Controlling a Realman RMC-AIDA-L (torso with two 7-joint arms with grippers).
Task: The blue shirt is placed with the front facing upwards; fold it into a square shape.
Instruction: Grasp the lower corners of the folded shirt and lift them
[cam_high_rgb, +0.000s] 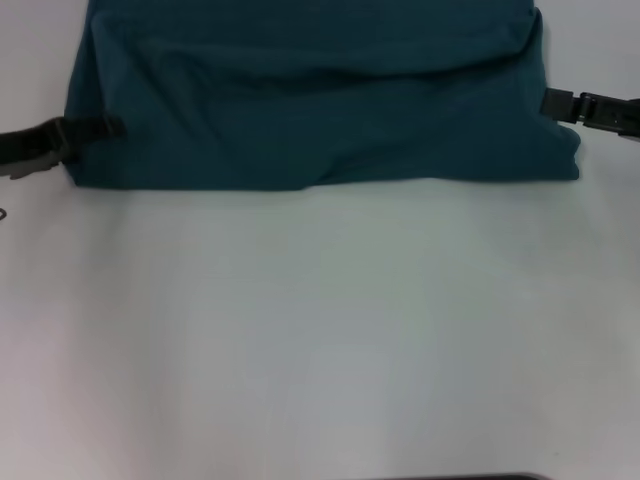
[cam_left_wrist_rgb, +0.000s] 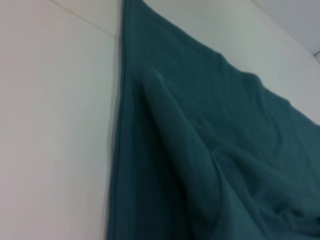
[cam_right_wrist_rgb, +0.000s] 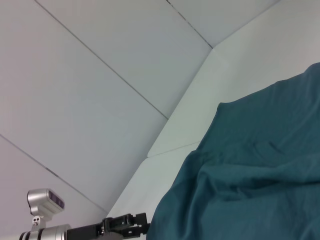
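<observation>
The blue shirt (cam_high_rgb: 310, 100) lies folded across the far part of the white table (cam_high_rgb: 320, 330), plain side up, with a straight near edge. My left gripper (cam_high_rgb: 100, 127) reaches in low from the left. Its dark fingers lie over the shirt's left edge and are open, and a ridge of the shirt (cam_left_wrist_rgb: 200, 165) rises toward the left wrist camera. My right gripper (cam_high_rgb: 552, 102) comes in from the right and hovers above the shirt's right edge. The shirt (cam_right_wrist_rgb: 250, 175) fills the lower right of the right wrist view, where the left gripper (cam_right_wrist_rgb: 125, 224) shows far off at the shirt's side.
Bare white tabletop stretches from the shirt's near edge to the front of the table. Pale wall panels (cam_right_wrist_rgb: 100, 100) stand behind the table. A dark strip (cam_high_rgb: 470, 477) shows at the table's front edge.
</observation>
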